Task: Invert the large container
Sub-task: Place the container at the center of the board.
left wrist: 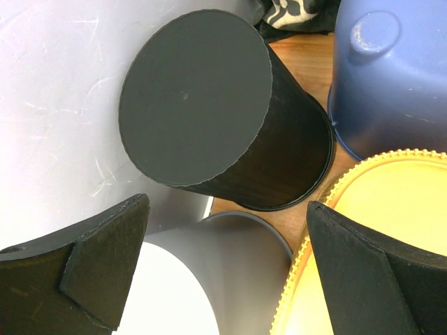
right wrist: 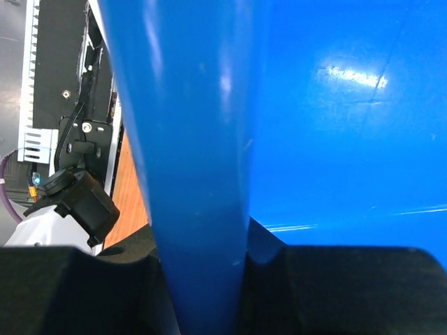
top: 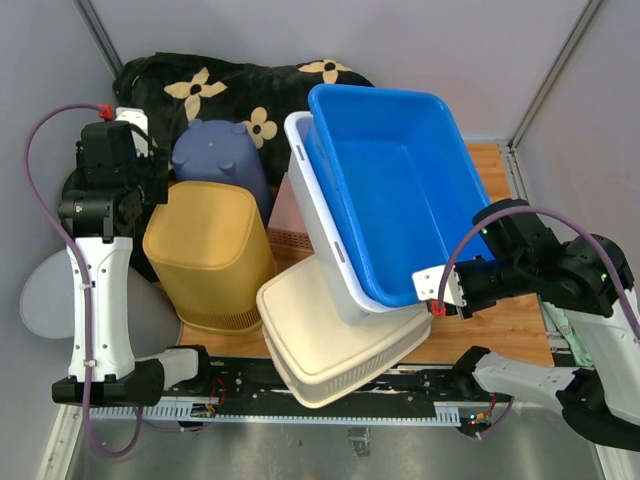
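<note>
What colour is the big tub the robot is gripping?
Bright blue tub; clearest from the top camera.

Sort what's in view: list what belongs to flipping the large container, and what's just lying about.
Job: blue tub, tilted, its rim pinched by the right end effector.

Lying about: white tub, cream basket, yellow bin, purple bucket, black can, floral cloth.

Bright even light, faint glare
</note>
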Robot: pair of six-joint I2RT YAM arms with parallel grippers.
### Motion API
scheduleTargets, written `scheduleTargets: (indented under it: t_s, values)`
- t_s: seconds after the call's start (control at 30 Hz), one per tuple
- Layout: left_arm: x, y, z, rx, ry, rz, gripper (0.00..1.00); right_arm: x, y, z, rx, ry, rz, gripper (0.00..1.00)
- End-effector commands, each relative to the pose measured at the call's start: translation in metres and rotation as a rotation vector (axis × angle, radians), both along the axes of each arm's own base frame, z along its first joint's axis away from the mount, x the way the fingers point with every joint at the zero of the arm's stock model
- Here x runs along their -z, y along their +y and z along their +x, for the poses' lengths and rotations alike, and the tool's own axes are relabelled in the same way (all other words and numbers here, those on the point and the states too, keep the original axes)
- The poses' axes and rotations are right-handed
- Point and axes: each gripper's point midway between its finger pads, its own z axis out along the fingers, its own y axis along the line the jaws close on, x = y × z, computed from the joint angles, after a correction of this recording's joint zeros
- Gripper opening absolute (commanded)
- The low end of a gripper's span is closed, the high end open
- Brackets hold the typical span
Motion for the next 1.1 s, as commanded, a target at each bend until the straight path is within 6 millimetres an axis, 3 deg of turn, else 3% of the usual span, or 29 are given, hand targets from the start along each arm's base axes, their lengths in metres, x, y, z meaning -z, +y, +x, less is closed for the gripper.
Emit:
scheduleTargets:
  t_s: [0.0, 0.27, 0.43, 0.53, 0.67, 0.77, 0.83, 0.9, 0.97, 1.07]
  values:
    - [-0.005, 0.001, 0.003, -0.007, -0.039, -0.014, 0.99, -0.012, 0.02, -0.017, -0.102, 0.051, 0.111, 0.0]
    - [-0.011, -0.001, 0.002, 0.005, -0.06, -0.019, 0.99, -0.029, 0.038, -0.013, -0.12, 0.09, 0.162, 0.0]
    - [-0.014, -0.003, 0.001, 0.014, -0.072, -0.026, 0.99, -0.038, 0.046, -0.008, -0.126, 0.087, 0.18, 0.12]
    - [-0.015, -0.003, 0.002, 0.015, -0.074, -0.025, 0.99, -0.044, 0.047, -0.006, -0.134, 0.069, 0.189, 0.0]
    - [-0.018, -0.003, 0.002, 0.017, -0.084, -0.026, 0.99, -0.044, 0.048, 0.001, -0.128, 0.046, 0.174, 0.0]
    - [-0.019, -0.004, 0.001, 0.025, -0.086, -0.028, 0.99, -0.039, 0.039, 0.038, -0.009, -0.079, 0.107, 0.0]
    - [-0.019, -0.006, 0.0, 0.031, -0.09, -0.032, 0.99, -0.032, 0.023, 0.068, 0.096, -0.187, 0.032, 0.0]
    - [-0.018, -0.009, 0.0, 0.048, -0.09, -0.042, 0.99, -0.025, 0.004, 0.086, 0.176, -0.244, -0.039, 0.0]
    - [-0.016, -0.014, -0.001, 0.072, -0.092, -0.059, 0.99, -0.025, -0.007, 0.092, 0.226, -0.255, -0.05, 0.0]
    - [-0.012, -0.021, -0.001, 0.11, -0.088, -0.084, 0.99, -0.044, -0.012, 0.088, 0.271, -0.261, 0.03, 0.0]
